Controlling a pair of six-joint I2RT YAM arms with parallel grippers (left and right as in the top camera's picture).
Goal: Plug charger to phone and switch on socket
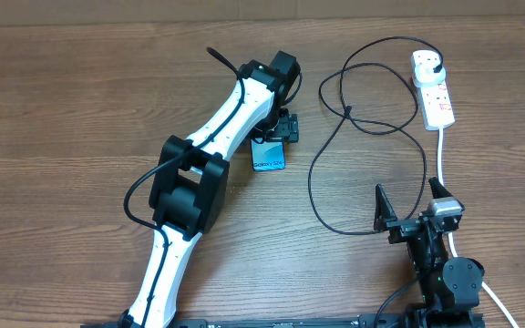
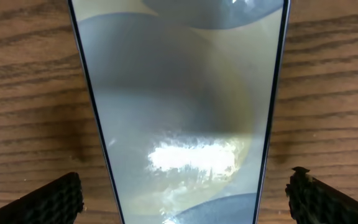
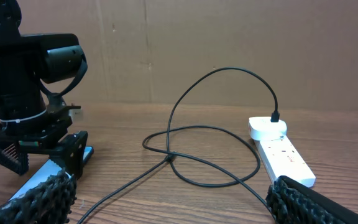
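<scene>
The phone (image 1: 269, 155) lies flat on the wooden table, its blue screen with dark lettering facing up. My left gripper (image 1: 281, 128) hangs just over its far end, open. In the left wrist view the phone (image 2: 179, 112) fills the middle, and the fingertips (image 2: 61, 199) stand on either side of it without touching. The charger (image 1: 313, 173) is a thin black cable looping across the table. Its plug (image 1: 437, 66) sits in the white socket (image 1: 434, 91) at the back right. My right gripper (image 1: 411, 205) is open and empty at the front right, with a loop of the cable running close to it.
A thick white cord (image 1: 442, 155) runs from the socket toward the right arm's base. A brown cardboard wall (image 3: 229, 37) closes the far side. In the right wrist view the cable (image 3: 191, 168) crosses between my open fingers, and the socket (image 3: 284, 155) lies right of it.
</scene>
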